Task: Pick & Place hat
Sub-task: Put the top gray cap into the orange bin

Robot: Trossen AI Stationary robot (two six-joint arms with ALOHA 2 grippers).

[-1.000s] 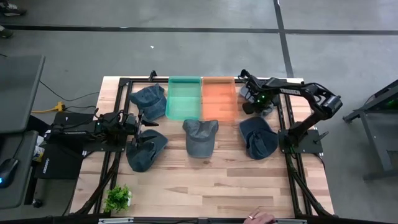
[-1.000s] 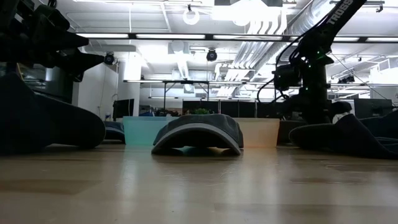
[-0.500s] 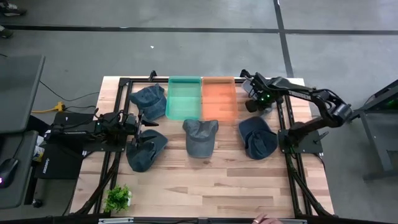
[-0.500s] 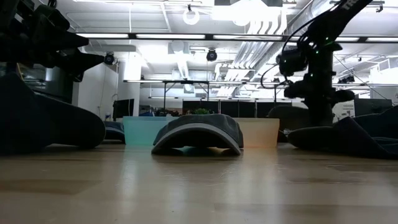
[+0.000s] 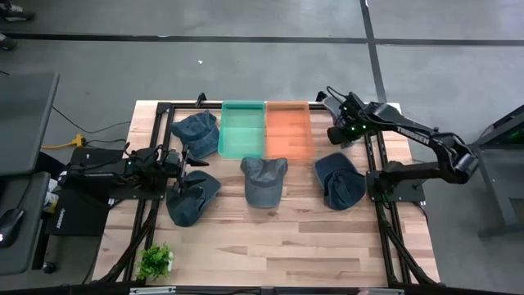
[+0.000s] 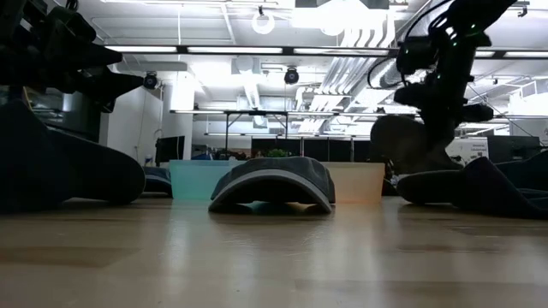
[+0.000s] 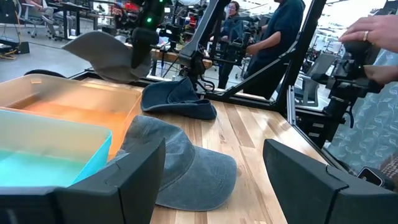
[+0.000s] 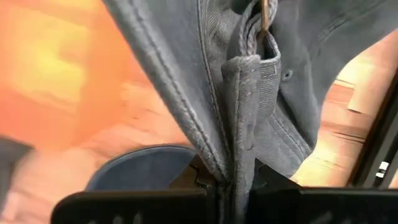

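A grey hat [image 8: 249, 93] is pinched between the pressed-together fingers of the right gripper [image 5: 334, 133] and hangs clear of the table, at the upper right of the high view, just right of the orange bin [image 5: 288, 129]. In the low view this hat [image 6: 402, 141] is seen hanging in the air at the right, below the dark right arm. In the left wrist view it is seen at the upper left, lifted above the orange bin's far end.

The left gripper [image 5: 178, 164] is held at the left of the high view with its fingers [image 7: 134, 180] spread wide and nothing between them, just above a dark blue hat [image 5: 190, 198] at the lower left.

4 other hats are seen lying on the wooden table [image 5: 286, 238]: 1 at the upper left beside the green bin [image 5: 242, 129], 1 in the middle [image 5: 264, 179] below the 2 bins, 1 at the right [image 5: 340, 180], and the 1 near the left gripper.

A small green plant [image 5: 155, 260] is seen at the lower left of the table.
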